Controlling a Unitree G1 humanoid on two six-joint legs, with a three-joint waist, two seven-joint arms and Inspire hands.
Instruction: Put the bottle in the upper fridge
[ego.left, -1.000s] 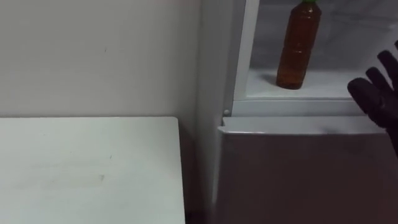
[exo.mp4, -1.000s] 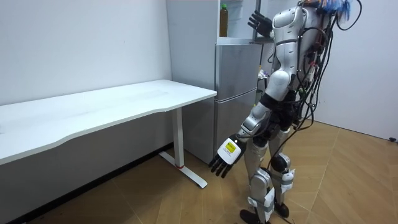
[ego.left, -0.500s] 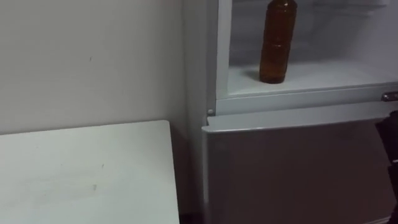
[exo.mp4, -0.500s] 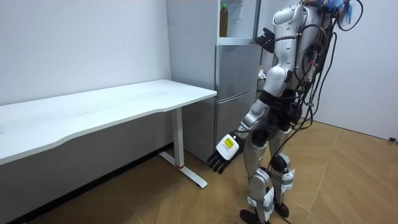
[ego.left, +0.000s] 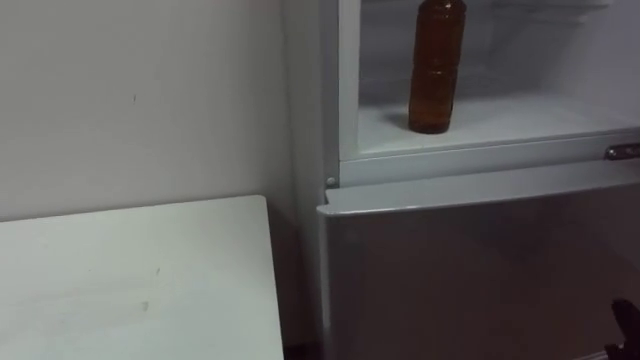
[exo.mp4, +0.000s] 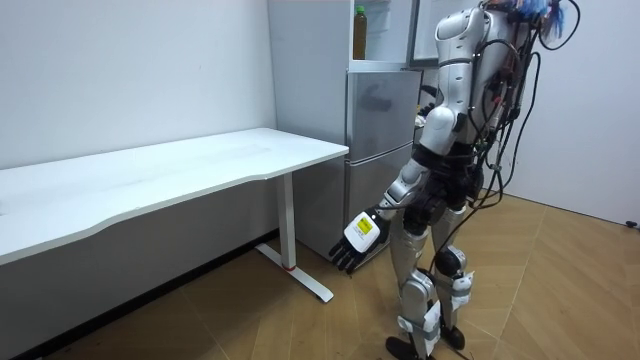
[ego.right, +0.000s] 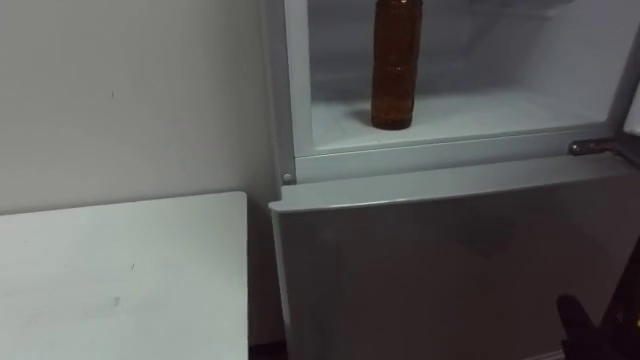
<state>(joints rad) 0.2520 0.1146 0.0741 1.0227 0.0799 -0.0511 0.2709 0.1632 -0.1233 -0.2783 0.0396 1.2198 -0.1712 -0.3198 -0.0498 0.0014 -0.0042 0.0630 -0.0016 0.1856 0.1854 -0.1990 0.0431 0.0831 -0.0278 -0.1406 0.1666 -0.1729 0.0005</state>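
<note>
The brown bottle with a green cap stands upright on the shelf of the open upper fridge, apart from both hands. Dark fingers of my right hand reach up straight at the lower right, in front of the lower fridge door, holding nothing. In the room view I stand facing the fridge. My left hand hangs low beside my leg, with relaxed fingers and nothing in it.
A white table stands against the wall to the left of the fridge, with a narrow gap between them. The upper fridge door stands open. A metal hinge juts out at the shelf's right end. Wooden floor lies behind me.
My right hand has dropped from beside the shelf to the lower right corner. The view has shifted, so the bottle sits further left. The left hand has swung slightly forward.
</note>
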